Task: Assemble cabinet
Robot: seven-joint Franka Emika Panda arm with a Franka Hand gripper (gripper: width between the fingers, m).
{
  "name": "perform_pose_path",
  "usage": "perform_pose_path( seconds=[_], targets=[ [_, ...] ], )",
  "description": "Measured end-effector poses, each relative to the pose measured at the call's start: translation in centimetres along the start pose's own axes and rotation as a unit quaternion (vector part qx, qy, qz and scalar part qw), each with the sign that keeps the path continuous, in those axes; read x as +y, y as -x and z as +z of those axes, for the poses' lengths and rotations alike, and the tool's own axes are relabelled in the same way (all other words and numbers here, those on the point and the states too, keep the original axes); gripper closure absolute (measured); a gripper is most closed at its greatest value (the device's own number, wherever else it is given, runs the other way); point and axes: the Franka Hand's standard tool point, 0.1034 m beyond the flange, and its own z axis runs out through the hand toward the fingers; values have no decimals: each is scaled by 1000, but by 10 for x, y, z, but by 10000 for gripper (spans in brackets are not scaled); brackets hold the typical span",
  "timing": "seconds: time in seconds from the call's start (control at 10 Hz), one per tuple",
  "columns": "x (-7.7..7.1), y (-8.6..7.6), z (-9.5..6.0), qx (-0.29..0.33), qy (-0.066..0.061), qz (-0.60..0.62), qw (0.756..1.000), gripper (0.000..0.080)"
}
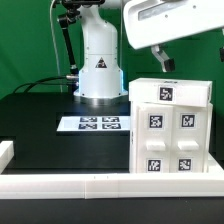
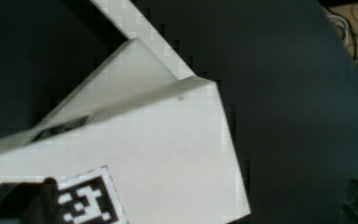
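Standing upright, white box-shaped cabinet (image 1: pixel 170 128) with black-and-white tags.

Place: a robotics lab bench.
Arm: a white arm (image 1: pixel 99 55) stood bolted on a black table (image 1: pixel 40 110).
Tags: a marker board (image 1: pixel 93 124) lay flat; the cabinet (image 1: pixel 170 125) bore fiducial squares.
Edge: a white rail (image 1: pixel 100 184) bordered the table.
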Motion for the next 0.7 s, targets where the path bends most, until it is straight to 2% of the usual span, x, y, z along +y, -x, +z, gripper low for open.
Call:
perform_pose_path(
  seconds=[0.1, 0.5, 0.6, 0.7],
  targets=[
    [1, -2, 0, 8, 10, -101, 995, 2],
    [5, -8, 0, 8, 14, -327, 945, 2],
    [7, -9, 1, 1, 24, -402, 915, 2],
    [6, -9, 1, 1, 32, -433, 901, 2]
  ],
)
